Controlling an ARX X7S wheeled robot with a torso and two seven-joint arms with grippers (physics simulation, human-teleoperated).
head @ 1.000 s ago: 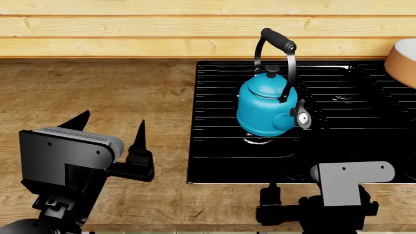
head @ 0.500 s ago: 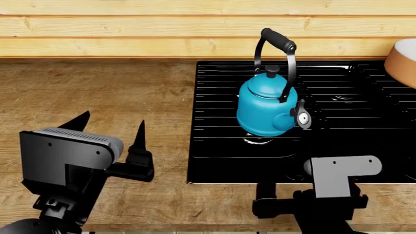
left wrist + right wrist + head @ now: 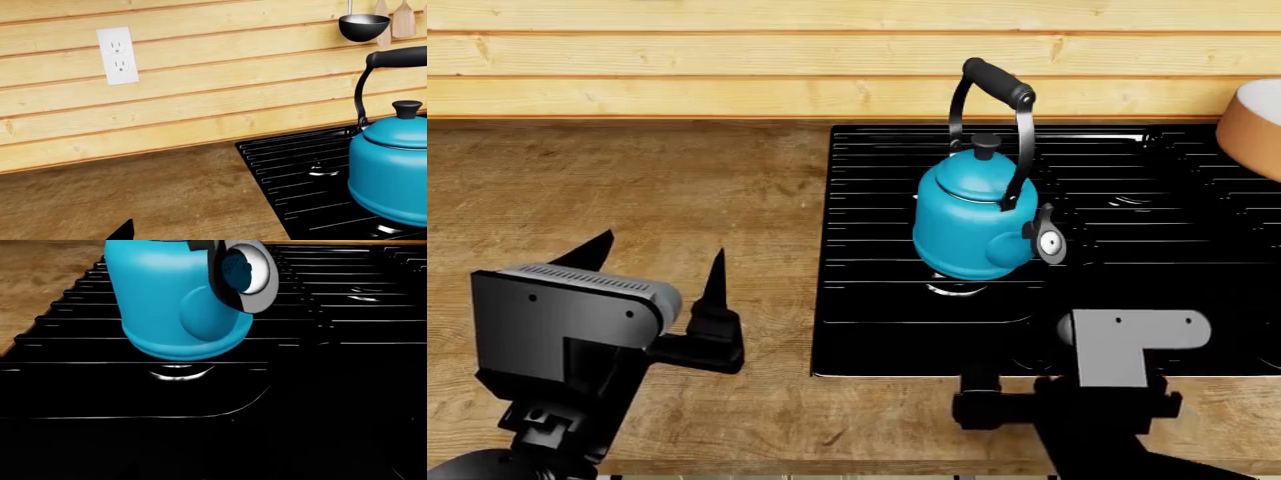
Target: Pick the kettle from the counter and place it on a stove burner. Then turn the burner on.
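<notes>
The teal-blue kettle (image 3: 972,218) stands upright on the stove burner (image 3: 957,290) at the left of the black cooktop, spout toward me, and nothing holds it. It also shows at the upper left of the right wrist view, kettle (image 3: 175,300) over the burner cap (image 3: 179,374). My left gripper (image 3: 654,265) hovers open over the wooden counter (image 3: 667,180), left of the stove, with nothing between its fingers; one fingertip (image 3: 124,231) shows in the left wrist view well left of the kettle (image 3: 390,175). My right gripper (image 3: 1128,345) sits low at the cooktop's front edge, in front of the kettle. Its fingers are lost against the black surface.
A tan saucepan (image 3: 1257,125) stands at the cooktop's far right. The plank wall behind carries an outlet (image 3: 117,55) and a hanging ladle (image 3: 362,25) with wooden utensils. The counter's front edge runs just below both arms.
The right arm has shifted slightly left and forward at the cooktop's front edge. The kettle and the left arm have stayed put.
</notes>
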